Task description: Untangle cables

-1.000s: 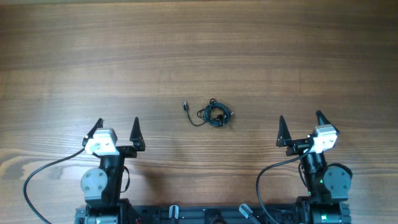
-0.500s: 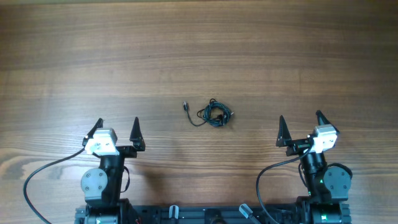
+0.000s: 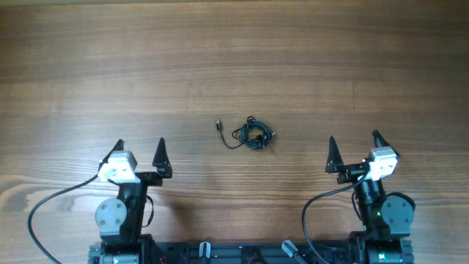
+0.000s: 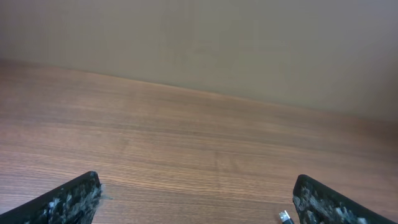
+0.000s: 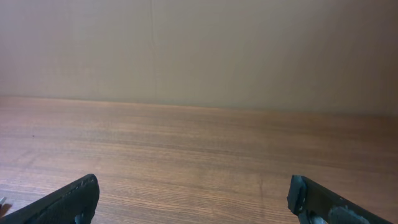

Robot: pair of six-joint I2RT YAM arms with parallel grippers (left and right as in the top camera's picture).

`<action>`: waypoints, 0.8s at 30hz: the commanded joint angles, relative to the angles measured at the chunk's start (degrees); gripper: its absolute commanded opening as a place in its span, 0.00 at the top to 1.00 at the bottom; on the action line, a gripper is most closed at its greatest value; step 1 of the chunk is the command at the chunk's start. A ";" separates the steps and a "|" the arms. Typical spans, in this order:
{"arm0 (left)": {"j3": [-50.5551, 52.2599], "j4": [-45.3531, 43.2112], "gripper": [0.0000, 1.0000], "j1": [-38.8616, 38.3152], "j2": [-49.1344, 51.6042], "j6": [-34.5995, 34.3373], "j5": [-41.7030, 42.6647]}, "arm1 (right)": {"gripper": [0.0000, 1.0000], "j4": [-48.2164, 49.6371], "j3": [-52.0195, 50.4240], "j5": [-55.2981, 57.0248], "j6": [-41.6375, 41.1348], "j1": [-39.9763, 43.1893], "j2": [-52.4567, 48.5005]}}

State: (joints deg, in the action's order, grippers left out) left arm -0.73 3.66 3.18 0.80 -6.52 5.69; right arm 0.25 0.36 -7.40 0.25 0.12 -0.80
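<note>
From overhead, the cables (image 3: 253, 135) lie as a small dark bundle of loops near the middle of the wood counter (image 3: 234, 51), with one strand trailing left to a tiny plug (image 3: 219, 125). They rest flat on the counter and nothing touches them. The left arm (image 3: 117, 214) stands at the near left. The left fingers (image 3: 160, 154) are spread wide, point toward the far side, hold nothing and are well apart from the bundle. The right arm (image 3: 386, 213) stands at the near right. The right fingers (image 3: 332, 152) are likewise spread wide and empty, also well apart from the bundle. The cables lie between the two arms, a little farther out than the fingertips. In the left wrist view, the left fingers (image 4: 68, 200) show as two dark tips at the bottom corners, far apart, with bare counter (image 4: 186, 137) between them and a plain wall (image 4: 199, 37) beyond. A small pale-tipped plug (image 4: 284, 216) peeks in at the bottom edge just left of the right-hand tip. It is probably a cable end, though too little shows to be sure. In the right wrist view, the right fingers (image 5: 326, 200) again sit wide apart at the bottom corners over bare counter (image 5: 186, 143), with the wall (image 5: 199, 50) behind.
</note>
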 commanded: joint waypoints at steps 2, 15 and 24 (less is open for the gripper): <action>-3.50 0.00 0.00 0.42 -0.42 -1.46 0.94 | 0.00 0.11 -0.07 0.98 -0.28 -0.31 0.26; -6.03 0.04 0.00 0.42 0.35 -1.68 2.54 | 0.00 0.11 -0.07 0.98 -0.28 -0.31 0.26; -16.81 2.01 0.00 0.42 18.14 -6.16 10.25 | 0.00 0.11 -0.07 0.98 -0.26 -0.31 0.26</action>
State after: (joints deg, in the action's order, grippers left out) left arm -11.90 4.43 3.18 12.25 -11.03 12.43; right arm 0.19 0.36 -7.42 0.25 0.12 -0.80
